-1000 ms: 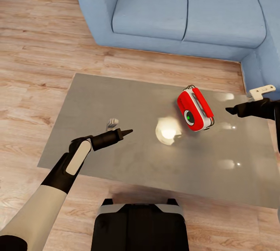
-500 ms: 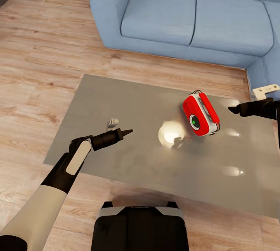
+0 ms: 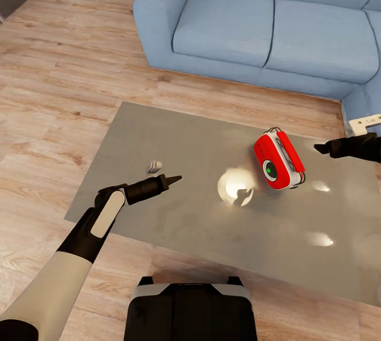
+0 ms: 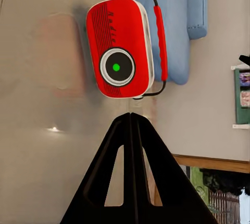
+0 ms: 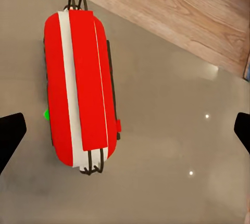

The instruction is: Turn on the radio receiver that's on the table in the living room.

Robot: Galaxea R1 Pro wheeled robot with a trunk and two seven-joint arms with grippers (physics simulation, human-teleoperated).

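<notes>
Living room, table (image 3: 174, 140): radio receiver (image 3: 277, 160) stood upright, now untouched; left gripper (image 3: 170, 178) closed empty, right gripper (image 3: 320, 147) spread wide beside it; dial press judged done.

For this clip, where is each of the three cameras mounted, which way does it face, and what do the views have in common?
Head view: up on the robot's head, looking forward and down at the table, the radio receiver and sofa; shows both arms and the base.
Left wrist view: on the left arm, aimed at the radio's dial face; shows the left gripper, shut.
Right wrist view: on the right arm, looking down on the radio's top; shows the right gripper, open.
All three share the radio.
</notes>
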